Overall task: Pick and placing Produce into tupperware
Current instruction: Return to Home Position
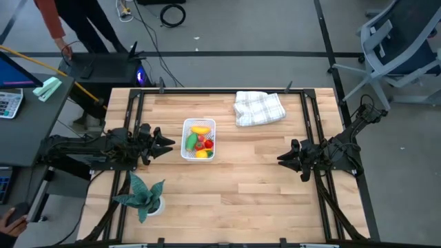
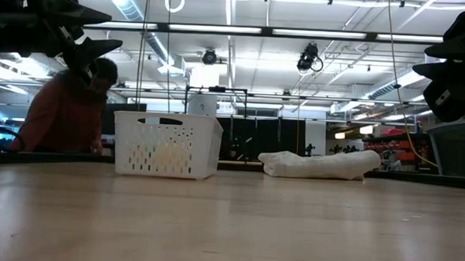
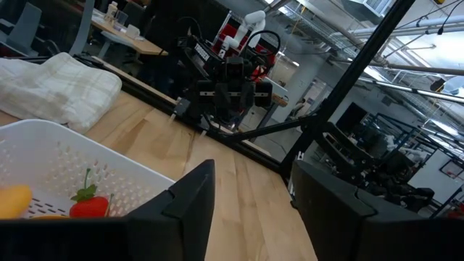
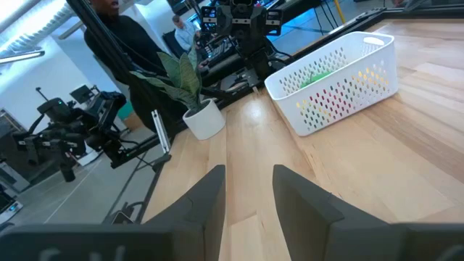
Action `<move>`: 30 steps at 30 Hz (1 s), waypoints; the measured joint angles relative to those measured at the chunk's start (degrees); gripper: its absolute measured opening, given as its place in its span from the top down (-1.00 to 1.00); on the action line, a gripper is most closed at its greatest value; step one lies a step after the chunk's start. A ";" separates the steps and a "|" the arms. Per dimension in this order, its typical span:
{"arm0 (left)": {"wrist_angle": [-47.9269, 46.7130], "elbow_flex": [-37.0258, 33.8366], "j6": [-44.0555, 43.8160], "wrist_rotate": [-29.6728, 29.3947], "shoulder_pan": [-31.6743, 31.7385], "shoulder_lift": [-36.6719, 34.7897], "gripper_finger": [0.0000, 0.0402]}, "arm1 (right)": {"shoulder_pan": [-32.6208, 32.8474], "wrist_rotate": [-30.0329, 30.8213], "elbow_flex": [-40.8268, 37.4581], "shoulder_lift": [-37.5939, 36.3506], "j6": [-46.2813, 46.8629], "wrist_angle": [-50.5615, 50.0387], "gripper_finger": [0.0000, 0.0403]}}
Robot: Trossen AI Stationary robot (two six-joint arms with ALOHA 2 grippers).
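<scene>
The white perforated tupperware [image 1: 198,140] stands on the table left of centre, also in the low view [image 2: 167,146], the left wrist view [image 3: 69,177] and the right wrist view [image 4: 337,80]. Inside lie the produce: a yellow banana [image 1: 200,129], a green piece [image 1: 191,142], small red ones [image 1: 206,144] and a yellow piece [image 1: 202,154]. My left gripper [image 1: 169,143] hovers open just left of the tupperware, above the table. My right gripper [image 1: 281,159] hangs open at the table's right side, far from it.
A folded white checked cloth [image 1: 259,108] lies near the far edge, right of centre. A green leafy plant in a white pot [image 1: 143,198] stands near the table's near left corner. A person [image 2: 64,111] stands beyond the far left edge. Bare wood lies between the tupperware and my right gripper.
</scene>
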 joint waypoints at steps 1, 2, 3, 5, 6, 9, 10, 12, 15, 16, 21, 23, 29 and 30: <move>0.00 0.00 0.02 -0.01 0.00 0.00 0.04 | 0.02 -0.01 0.00 -0.01 0.00 0.01 0.38; 0.00 0.00 0.04 0.00 0.00 0.00 0.04 | 0.00 0.01 0.00 -0.01 0.00 -0.01 0.38; 0.00 0.00 0.02 -0.01 0.00 0.00 0.04 | 0.00 0.00 0.00 0.00 0.00 0.00 0.38; 0.00 0.00 0.02 -0.02 -0.01 0.00 0.04 | 0.01 0.00 0.00 0.00 0.00 0.01 0.38; 0.00 0.00 0.04 -0.02 0.00 0.00 0.04 | 0.00 -0.01 0.00 -0.01 0.00 -0.01 0.38; 0.00 0.00 0.03 -0.02 0.00 0.00 0.06 | 0.00 0.01 0.00 -0.01 0.00 0.01 0.38; 0.00 0.00 0.04 -0.02 0.00 0.00 0.07 | 0.00 0.01 0.00 -0.01 0.00 0.01 0.38; 0.00 0.00 0.02 -0.02 0.00 0.01 0.07 | 0.00 0.01 0.00 0.00 0.00 0.01 0.38; 0.00 0.00 0.00 -0.02 -0.01 0.00 0.07 | 0.00 0.00 0.00 -0.01 0.00 0.01 0.38; 0.00 0.00 0.03 -0.02 -0.01 0.00 0.06 | 0.00 -0.01 0.00 -0.01 0.02 0.01 0.38; 0.00 0.00 0.04 -0.02 0.00 0.00 0.04 | 0.00 0.00 0.00 -0.01 0.00 0.01 0.38; 0.00 0.00 0.02 -0.02 0.00 0.02 0.05 | 0.00 -0.01 0.00 -0.01 0.00 0.00 0.38; 0.00 0.00 0.03 -0.02 0.00 0.00 0.07 | 0.00 -0.01 0.00 -0.01 0.00 0.01 0.38; 0.00 0.00 0.01 -0.02 0.00 0.01 0.07 | 0.01 0.00 0.00 -0.01 0.01 0.01 0.38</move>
